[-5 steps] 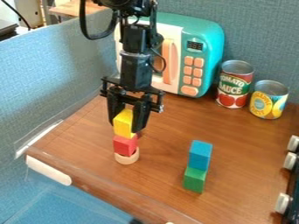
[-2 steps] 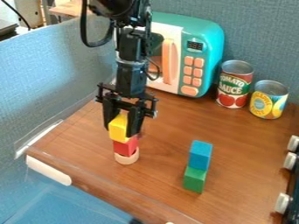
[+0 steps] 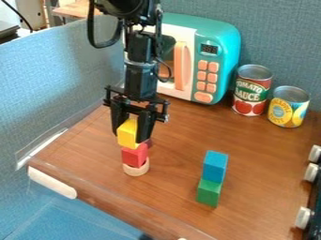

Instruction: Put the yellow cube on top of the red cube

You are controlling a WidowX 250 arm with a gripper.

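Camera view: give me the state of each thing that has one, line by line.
Gripper: closed on the yellow cube
Yellow cube: held, just above the red cube
Red cube: on the round wooden piece
Blue cube: stacked on the green cube
Toy microwave: door shut
Tomato can: upright
Yellow can: upright

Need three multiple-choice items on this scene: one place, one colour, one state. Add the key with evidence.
1. Where is the red cube?
A. On a can
B. On the pale wooden ring
C. On the microwave

2. What colour is the cube on the green cube?
A. Red
B. Yellow
C. Blue

3. State of the black two-finger gripper?
A. Closed on the yellow cube
B. Empty
C. Holding a can

Key:
1 B: the ring shows beneath it.
2 C: the blue cube tops that stack.
3 A: its fingers flank the yellow cube.
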